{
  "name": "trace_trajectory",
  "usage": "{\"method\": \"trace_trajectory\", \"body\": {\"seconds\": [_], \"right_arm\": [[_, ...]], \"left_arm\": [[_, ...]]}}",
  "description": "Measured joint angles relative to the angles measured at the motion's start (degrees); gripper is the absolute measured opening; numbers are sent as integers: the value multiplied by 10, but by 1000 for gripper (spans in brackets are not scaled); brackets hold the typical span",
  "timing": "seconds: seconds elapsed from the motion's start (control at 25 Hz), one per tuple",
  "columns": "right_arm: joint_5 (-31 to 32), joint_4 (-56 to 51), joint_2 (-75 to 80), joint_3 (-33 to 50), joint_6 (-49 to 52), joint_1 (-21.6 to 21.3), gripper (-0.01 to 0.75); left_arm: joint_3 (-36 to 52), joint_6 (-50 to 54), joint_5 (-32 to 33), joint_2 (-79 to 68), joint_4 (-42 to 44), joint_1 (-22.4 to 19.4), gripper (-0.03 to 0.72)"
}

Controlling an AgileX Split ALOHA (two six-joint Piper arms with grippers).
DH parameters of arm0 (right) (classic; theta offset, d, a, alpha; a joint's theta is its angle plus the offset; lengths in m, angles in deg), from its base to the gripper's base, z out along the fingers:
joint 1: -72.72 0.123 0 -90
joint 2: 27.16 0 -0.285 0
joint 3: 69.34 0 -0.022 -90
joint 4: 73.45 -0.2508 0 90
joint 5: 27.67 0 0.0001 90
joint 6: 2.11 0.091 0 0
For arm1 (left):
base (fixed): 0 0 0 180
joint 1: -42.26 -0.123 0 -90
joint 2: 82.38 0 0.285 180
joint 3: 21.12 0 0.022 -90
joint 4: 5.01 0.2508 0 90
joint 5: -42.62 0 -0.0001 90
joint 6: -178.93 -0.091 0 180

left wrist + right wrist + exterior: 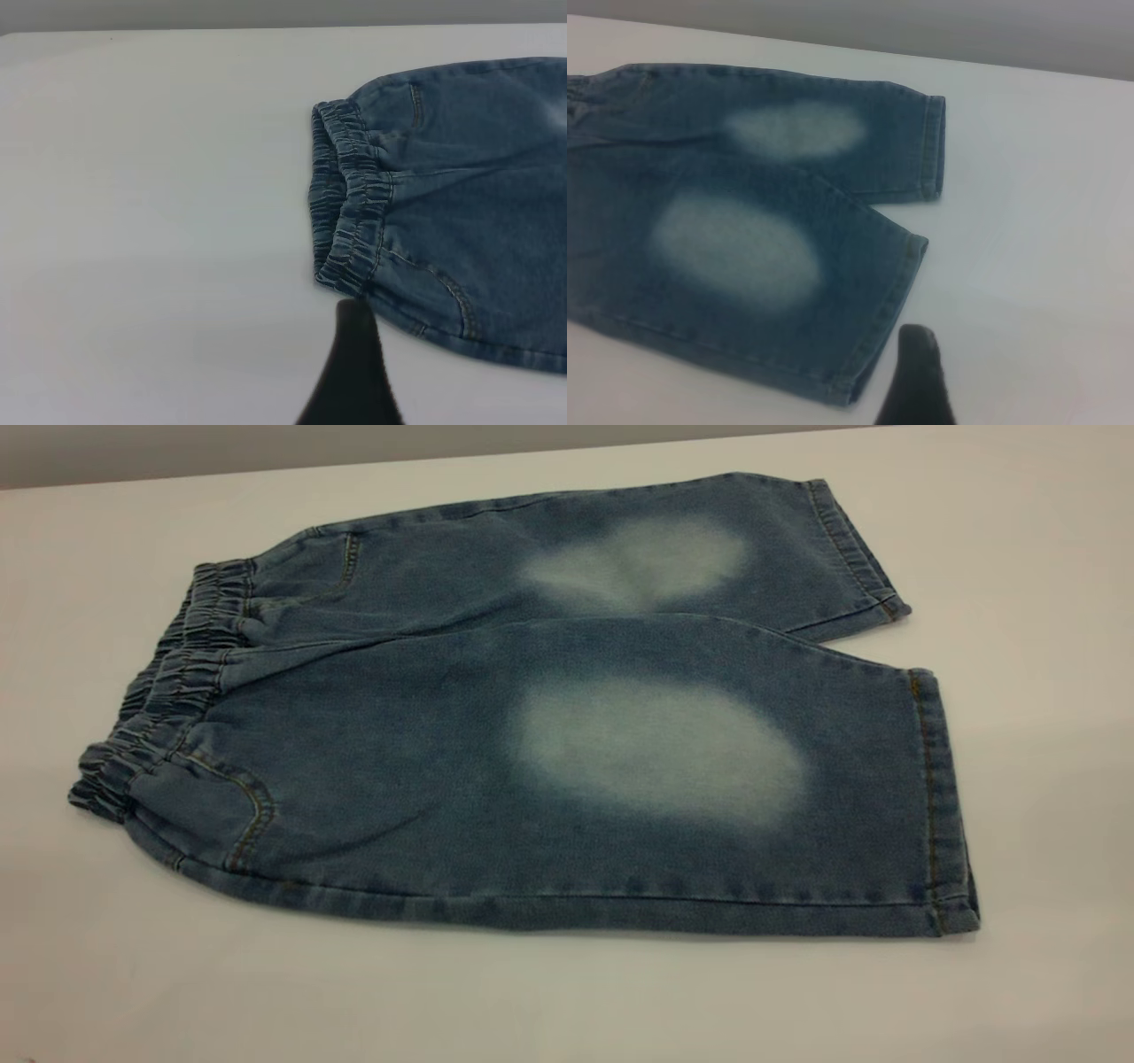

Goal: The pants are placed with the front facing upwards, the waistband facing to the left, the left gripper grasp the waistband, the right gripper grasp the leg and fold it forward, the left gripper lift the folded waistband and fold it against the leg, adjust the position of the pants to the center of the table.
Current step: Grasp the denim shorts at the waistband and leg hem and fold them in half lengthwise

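The table (133, 974) holds the pants (549, 762) flat, front up, unfolded, so the opening grasp seems not yet made. The left gripper (353, 372) is still well away from the waistband (350, 212), the right gripper (917, 376) well away from the near leg (744, 266) hem. Neither holds cloth; whether the jaws are parted I cannot tell, and each must next close on its edge.

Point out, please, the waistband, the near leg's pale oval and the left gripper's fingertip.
waistband (164, 700): exterior view, gathered middle.
pale oval (660, 748): exterior view, its centre.
left gripper's fingertip (354, 341): left wrist view, black tip.
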Motion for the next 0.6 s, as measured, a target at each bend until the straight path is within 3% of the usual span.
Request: {"method": "trace_trajectory", "body": {"seconds": [0.6], "right_arm": [[0, -28, 0, 0, 3, 1, 479]], "left_arm": [[0, -1, 0, -1, 1, 0, 531]]}}
